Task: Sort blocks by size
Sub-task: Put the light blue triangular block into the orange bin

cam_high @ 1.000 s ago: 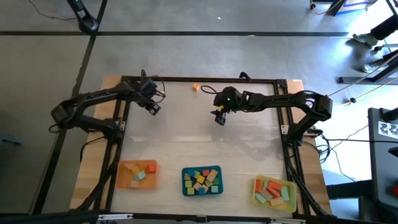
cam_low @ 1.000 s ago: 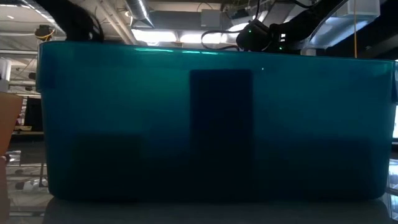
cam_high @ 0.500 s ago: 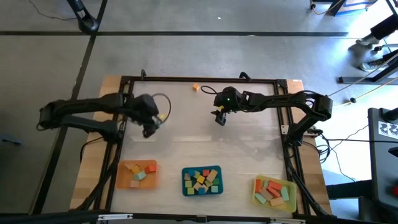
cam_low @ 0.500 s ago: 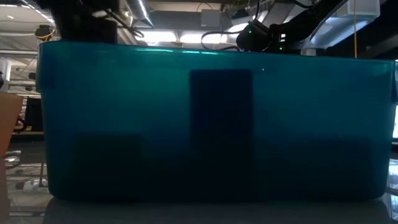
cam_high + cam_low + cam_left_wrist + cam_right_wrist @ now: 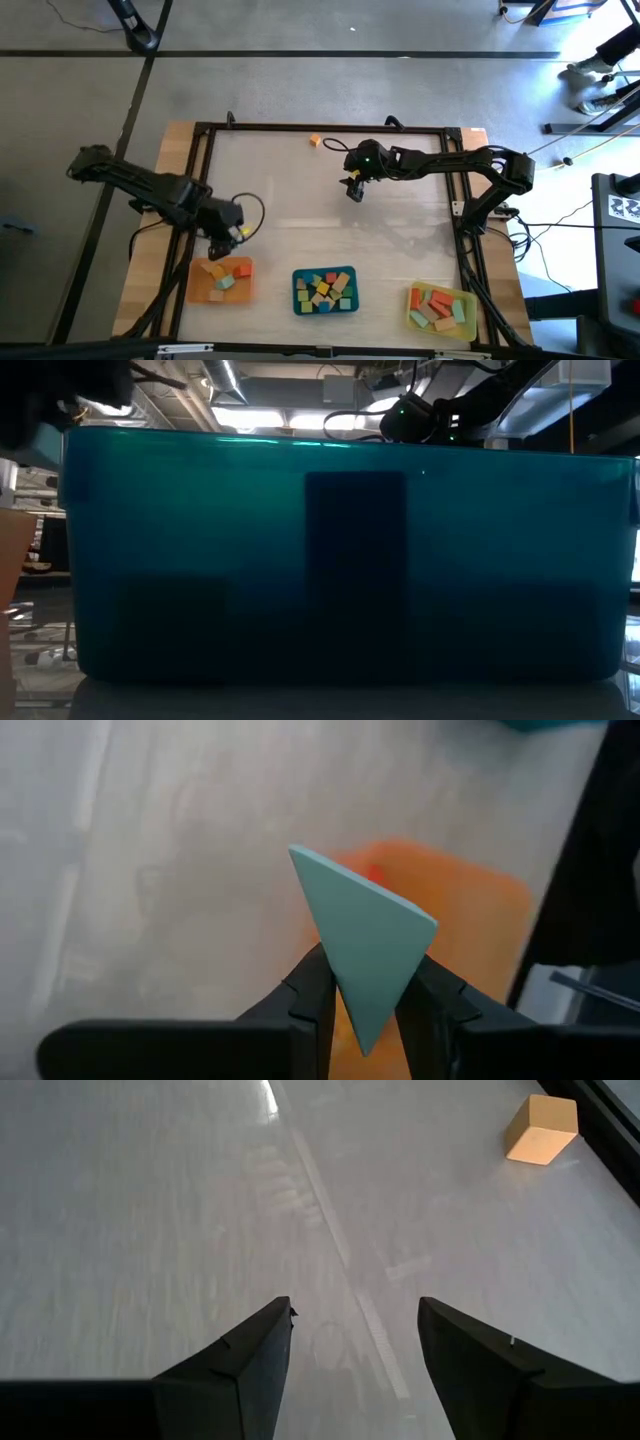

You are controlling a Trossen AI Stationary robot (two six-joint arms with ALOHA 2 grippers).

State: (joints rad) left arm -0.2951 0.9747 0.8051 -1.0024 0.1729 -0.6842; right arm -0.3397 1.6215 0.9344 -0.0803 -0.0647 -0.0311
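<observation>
from above, the left gripper (image 5: pixel 232 240) hangs just over the orange tray (image 5: pixel 222 280) at the near left of the table (image 5: pixel 300 215), a small pale piece barely visible at its tip. the right gripper (image 5: pixel 352 190) hovers over bare table toward the far side, with a lone orange block (image 5: pixel 315 141) near the far edge. the teal tray (image 5: pixel 325 290) and yellow tray (image 5: pixel 440 307) hold mixed blocks, too small to sort out.

the low view is almost wholly blocked by the teal tray's wall (image 5: pixel 340 560); only arm parts and the ceiling show above it.

the left wrist view shows its fingers (image 5: pixel 310 995) clamped on a mint triangular block (image 5: pixel 365 940), with the orange tray blurred behind.

the right wrist view shows fingers (image 5: pixel 245 1355) spread apart, holding nothing, and a tan-orange block (image 5: pixel 541 1130) lies well ahead.
</observation>
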